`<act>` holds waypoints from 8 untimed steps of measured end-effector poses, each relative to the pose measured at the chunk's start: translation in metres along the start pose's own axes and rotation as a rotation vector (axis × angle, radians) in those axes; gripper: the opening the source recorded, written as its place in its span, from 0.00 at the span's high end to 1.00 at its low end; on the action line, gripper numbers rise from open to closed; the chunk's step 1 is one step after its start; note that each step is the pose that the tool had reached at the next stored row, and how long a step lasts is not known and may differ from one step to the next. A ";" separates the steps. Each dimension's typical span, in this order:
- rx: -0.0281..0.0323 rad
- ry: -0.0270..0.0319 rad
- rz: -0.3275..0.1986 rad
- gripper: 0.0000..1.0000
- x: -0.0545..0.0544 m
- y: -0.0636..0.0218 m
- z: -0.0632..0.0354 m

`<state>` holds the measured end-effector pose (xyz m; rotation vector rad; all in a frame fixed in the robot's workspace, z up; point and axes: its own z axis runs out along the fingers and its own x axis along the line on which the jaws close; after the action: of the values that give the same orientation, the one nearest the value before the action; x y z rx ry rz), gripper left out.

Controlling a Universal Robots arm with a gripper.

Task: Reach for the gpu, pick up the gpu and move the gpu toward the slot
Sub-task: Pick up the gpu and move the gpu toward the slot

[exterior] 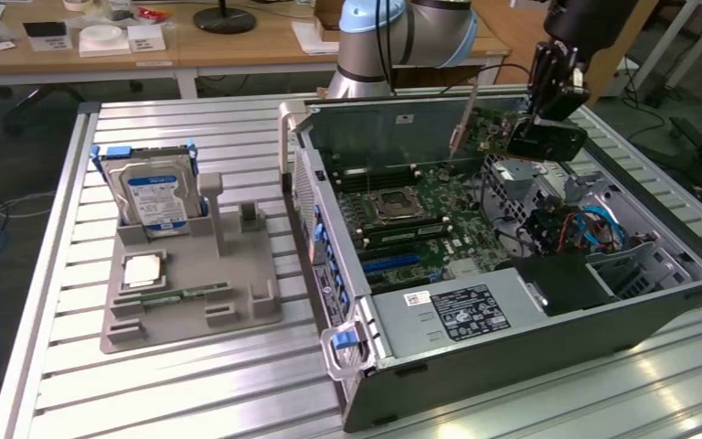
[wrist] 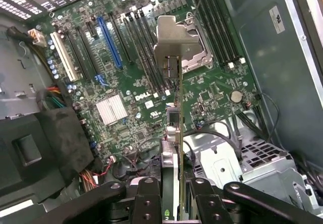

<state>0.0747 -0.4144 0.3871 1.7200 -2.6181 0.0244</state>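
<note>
Arm low over the case, pincer point(exterior: 534, 117) clamped, pointing down

A robotics lab or workshop: a slatted aluminium table point(exterior: 180, 384) carries an opened PC case point(exterior: 510, 302) and a grey parts fixture point(exterior: 193, 293), with wooden desks point(exterior: 205, 50) behind.

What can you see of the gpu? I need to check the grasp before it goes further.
The gpu is a thin green circuit board with a black cooler block and a silvery end bracket. It is held in the air above the open computer case, clamped by the hand. In the wrist view it appears edge-on, bracket end farthest from the hand, over the motherboard, touching nothing else.
</note>
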 end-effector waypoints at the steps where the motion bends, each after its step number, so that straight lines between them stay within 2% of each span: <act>1: 0.0000 -0.0001 -0.004 0.73 0.000 0.0000 0.0000; 8: 0.0003 0.0000 -0.013 0.73 0.000 0.0001 0.0001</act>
<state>0.0747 -0.4142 0.3870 1.7370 -2.6069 0.0246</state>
